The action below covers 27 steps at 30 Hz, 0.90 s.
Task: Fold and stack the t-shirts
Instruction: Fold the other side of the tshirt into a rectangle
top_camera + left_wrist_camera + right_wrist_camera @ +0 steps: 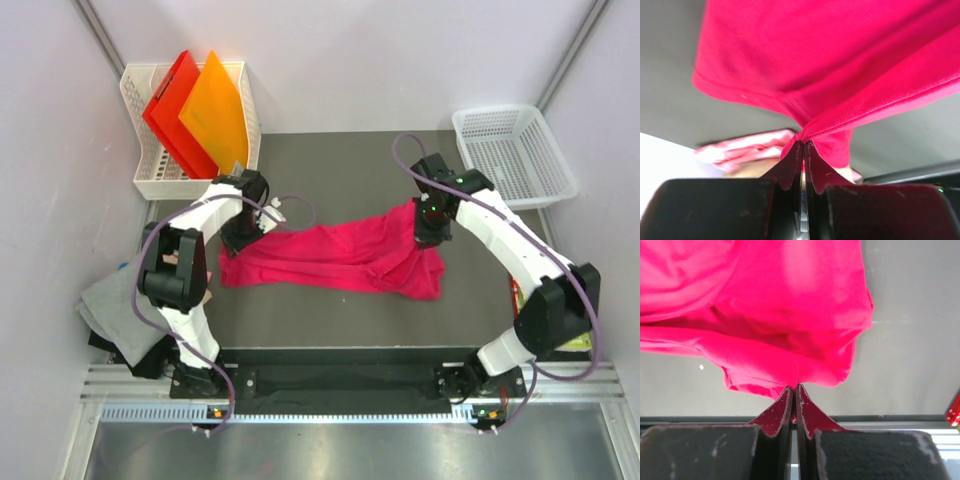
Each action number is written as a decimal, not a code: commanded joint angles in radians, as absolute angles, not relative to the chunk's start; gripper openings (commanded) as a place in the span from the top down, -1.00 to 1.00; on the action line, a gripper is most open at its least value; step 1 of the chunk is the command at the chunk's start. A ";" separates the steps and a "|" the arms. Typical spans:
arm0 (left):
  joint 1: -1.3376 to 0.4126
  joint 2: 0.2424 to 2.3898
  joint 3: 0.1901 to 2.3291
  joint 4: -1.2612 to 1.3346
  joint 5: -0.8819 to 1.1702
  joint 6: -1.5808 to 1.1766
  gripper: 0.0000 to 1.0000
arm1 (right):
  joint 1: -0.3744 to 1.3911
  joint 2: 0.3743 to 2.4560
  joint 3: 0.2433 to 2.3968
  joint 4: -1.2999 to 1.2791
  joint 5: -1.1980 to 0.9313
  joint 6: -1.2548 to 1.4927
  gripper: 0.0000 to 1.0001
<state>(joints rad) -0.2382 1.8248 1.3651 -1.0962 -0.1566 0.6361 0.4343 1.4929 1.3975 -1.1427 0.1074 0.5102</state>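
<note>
Cloth is sagging between us as we are pinching the magenta t-shirt (330,258) across the surface (340,170), left and right jaws clamped on its bunched edges (light, limp; hems probably hold best).

Pale lilac walls (330,60), dark grey tabletop (340,170), metal rail (120,380) at near edge

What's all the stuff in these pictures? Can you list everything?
bright magenta-pink cloth t-shirt: 1, magenta, stretched across the table middle
folded grey cloth t-shirt: 1, grey, left table edge
crumpled pale pink cloth: 1, pink, on the near side of the left gripper
stiff red plastic folder: 1, red, in left basket
stiff orange plastic folder: 1, orange, same basket
white mesh left basket: 1, white, far left
white mesh right basket: 1, white, far right
table: 1, dark grey
left gripper: 1, black, shut on magenta shirt
right gripper: 1, black, shut on magenta shirt
</note>
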 commanded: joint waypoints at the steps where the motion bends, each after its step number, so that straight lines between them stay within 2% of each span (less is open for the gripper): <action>1: -0.233 1.867 1.414 -1.034 -0.227 0.692 0.92 | 0.402 1.572 1.471 -1.065 0.110 0.450 1.00; 13: -0.221 1.924 1.410 -0.948 -0.291 0.732 0.93 | 0.310 1.781 1.687 -1.019 0.124 0.387 1.00; 17: -0.221 1.931 1.387 -0.905 -0.316 0.729 0.86 | 0.304 1.859 1.790 -0.997 0.112 0.364 1.00; 18: -0.221 1.933 1.381 -0.894 -0.321 0.727 0.74 | 0.304 1.899 1.810 -0.999 0.106 0.354 0.96; 19: -0.221 1.933 1.368 -0.888 -0.325 0.723 0.60 | 0.302 1.922 1.831 -1.005 0.106 0.353 0.82; 21: -0.221 1.930 1.358 -0.867 -0.342 0.721 0.14 | 0.302 1.985 1.887 -1.035 0.110 0.350 0.67; 24: -0.215 1.902 1.336 -0.822 -0.360 0.724 -0.18 | 0.299 2.025 1.913 -1.040 0.162 0.345 0.32; 25: -0.209 1.895 1.329 -0.815 -0.362 0.729 -0.41 | 0.296 2.032 1.919 -1.040 0.172 0.345 0.25; 27: -0.206 1.878 1.327 -0.811 -0.365 0.738 -0.48 | 0.279 2.054 1.951 -1.042 0.195 0.344 0.28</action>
